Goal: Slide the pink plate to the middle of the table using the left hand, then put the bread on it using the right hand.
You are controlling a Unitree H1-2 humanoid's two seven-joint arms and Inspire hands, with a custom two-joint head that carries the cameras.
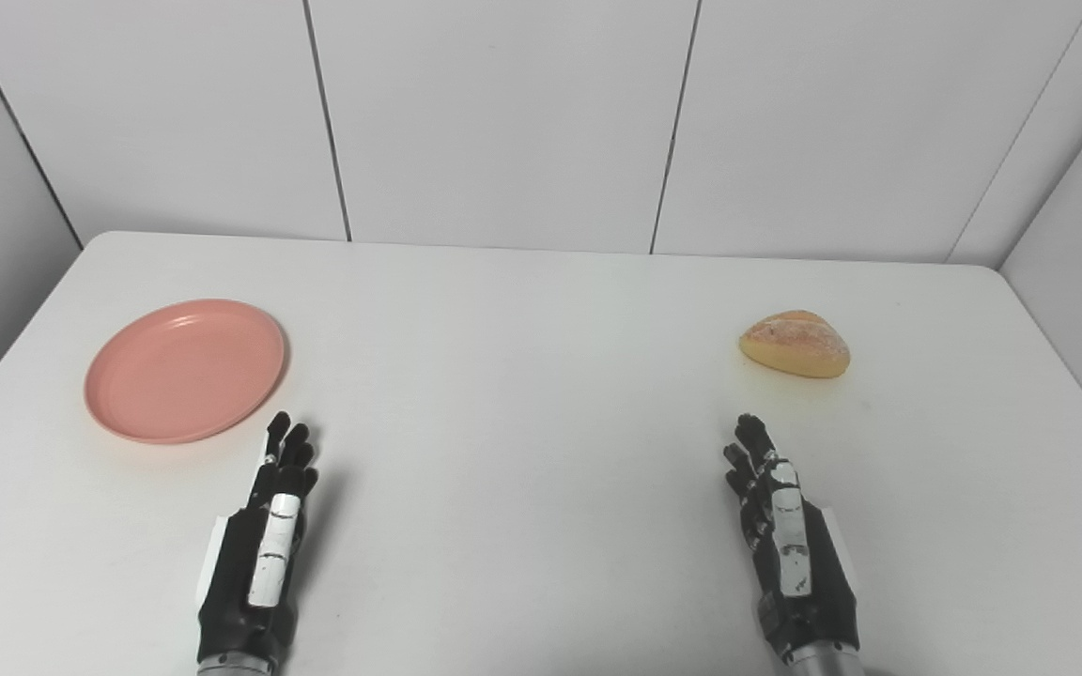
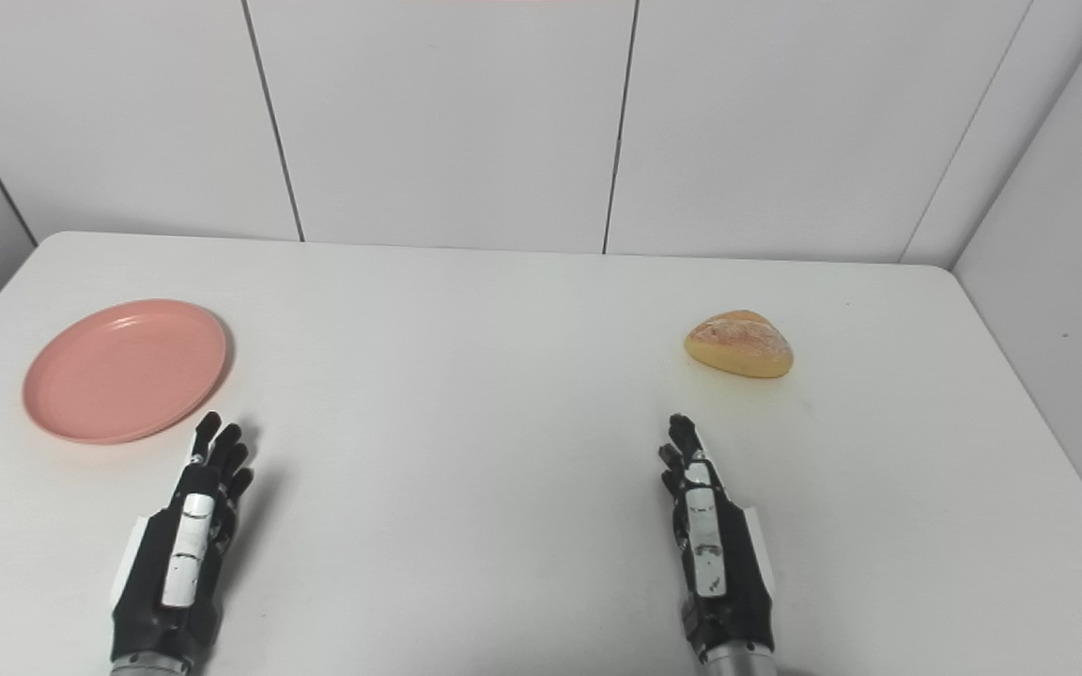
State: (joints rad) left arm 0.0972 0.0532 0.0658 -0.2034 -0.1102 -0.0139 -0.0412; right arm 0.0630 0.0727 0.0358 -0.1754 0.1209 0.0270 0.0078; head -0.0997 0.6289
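Item 1: counter point(image 1: 522, 394), white, with rounded far corners. Its far edge meets a white panelled wall point(image 1: 503, 113); its left and right edges run out toward the near corners of the view.

Item 2: pink plate point(image 1: 185, 370), round with a shallow rim, flat on the left part of the counter. It lies near the left edge without touching it, with a bare strip of counter between. Its rim is free on every side. To its right the counter surface runs open and unobstructed through the middle.

Item 3: left hand point(image 1: 264, 545), black with a white strip along its back, just off the plate's near-right rim and not touching it. The fingers are extended forward, lying close together, holding nothing. It sits low over the near part of the counter; whether it rests on the surface cannot be told.

Item 4: right hand point(image 1: 780, 535), same build, on the right side at about the same depth. Its fingers are extended forward and slightly spread, empty.

Item 5: bread point(image 1: 796, 344), a golden, flour-dusted roll, flat side down on the right part of the counter. It lies beyond the right hand, a gap of bare surface between them, and well in from the right and far edges.

The middle of the counter between the 2 hands is bare.
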